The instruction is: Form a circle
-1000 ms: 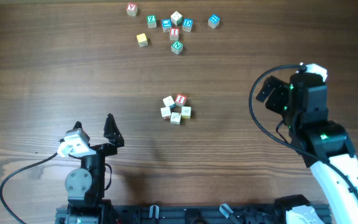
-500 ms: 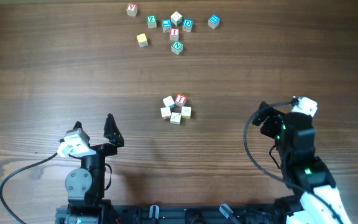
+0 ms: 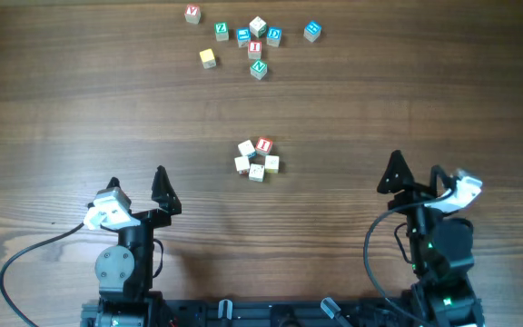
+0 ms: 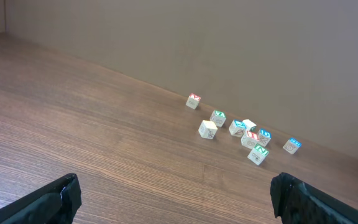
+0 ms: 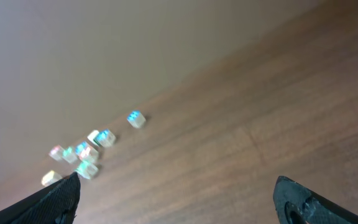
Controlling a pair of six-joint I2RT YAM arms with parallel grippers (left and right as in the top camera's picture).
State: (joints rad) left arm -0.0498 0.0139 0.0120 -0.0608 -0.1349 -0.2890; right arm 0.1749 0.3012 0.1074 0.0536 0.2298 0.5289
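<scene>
The circle point(image 3: 258, 160) sits at mid counter point(image 3: 71, 100): five small letter cubes in a tight ring, mostly cream faces. The red-faced "I" cube point(image 3: 263, 144) is at the ring's far right. Loose letter cubes point(image 3: 254, 41) are scattered near the far edge, well apart from the ring. The left end effector point(image 3: 136, 177) is near left, jaws spread wide, gripping nothing. The right end effector point(image 3: 418, 165) is near right, jaws equally wide, empty. Both are well apart from the ring. Both wrist views face the far scatter; the right one is blurred.
</scene>
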